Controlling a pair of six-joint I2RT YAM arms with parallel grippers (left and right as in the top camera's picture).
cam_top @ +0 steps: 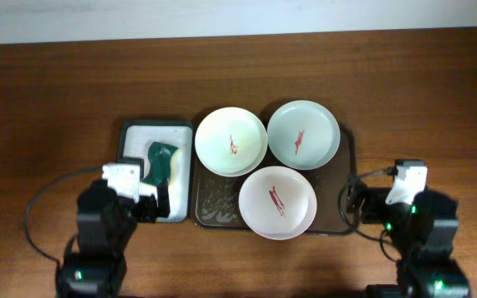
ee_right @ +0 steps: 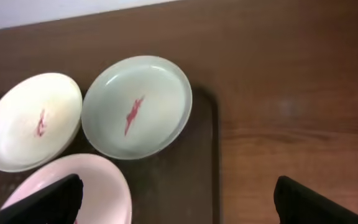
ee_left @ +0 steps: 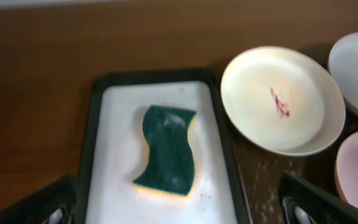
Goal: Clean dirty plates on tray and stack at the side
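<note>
Currently L end effector, R end effector released; 3 round red-smeared plates on glossy brown tray.

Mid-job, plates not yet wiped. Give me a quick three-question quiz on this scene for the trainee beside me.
1. True or false: the green sponge lies on the dark brown tray.
2. How many plates on that tray show a red smear? A one, B two, C three.
3. Fill in: the mint green plate sits nearest the ___ pincer.
Key: 1 false, it lies in the small black-rimmed tray. 2 C. 3 right, meaning the right pincer.
</note>
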